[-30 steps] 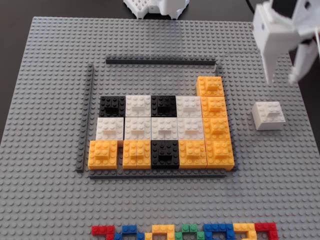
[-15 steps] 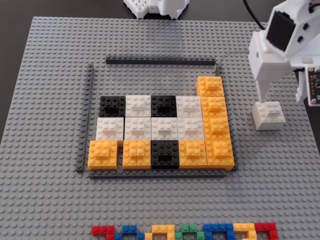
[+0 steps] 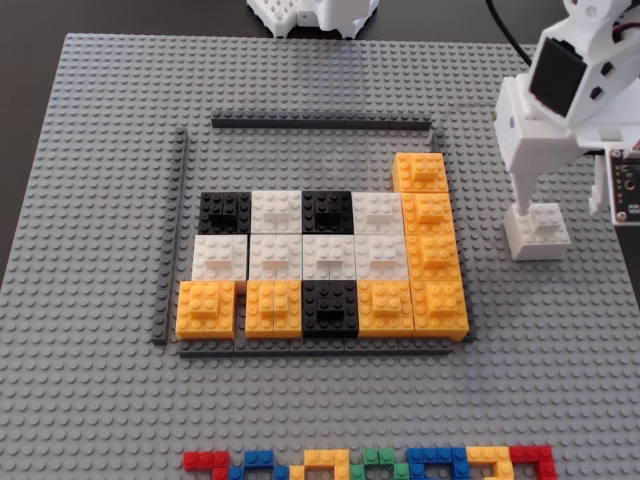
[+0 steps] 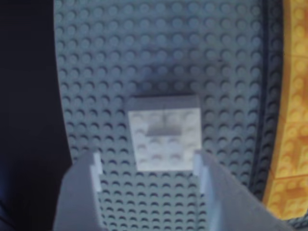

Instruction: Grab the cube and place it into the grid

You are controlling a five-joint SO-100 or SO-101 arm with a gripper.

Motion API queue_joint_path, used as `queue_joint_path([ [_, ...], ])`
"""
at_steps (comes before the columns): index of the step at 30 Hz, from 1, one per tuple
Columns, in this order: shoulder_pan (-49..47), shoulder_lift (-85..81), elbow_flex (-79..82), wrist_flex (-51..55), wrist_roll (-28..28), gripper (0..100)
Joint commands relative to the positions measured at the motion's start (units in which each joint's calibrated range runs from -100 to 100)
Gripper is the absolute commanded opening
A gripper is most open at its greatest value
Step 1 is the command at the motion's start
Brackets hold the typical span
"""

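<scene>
Overhead, a white robot pincer reaches down onto a white cube at the 3 o'clock edge of a grey studded baseplate.
From left to right in the fixed view: thin dark grey strips frame the grid of black, white and orange blocks near the centre; the cube sits alone on the baseplate, well apart from the grid's orange right column. One white finger touches the cube's left top edge. In the wrist view, the pincer is spread apart, its two prongs flanking the near edge of the cube, not clamped. A row of small multicoloured bricks lies at 6 o'clock.
</scene>
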Motion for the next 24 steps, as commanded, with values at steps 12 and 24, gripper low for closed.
queue_joint_path([
  [12, -1.08, 0.82, -5.63, -0.81, 0.34, 20],
  [24, -0.34, 0.3, -1.47, -2.37, 0.59, 5],
])
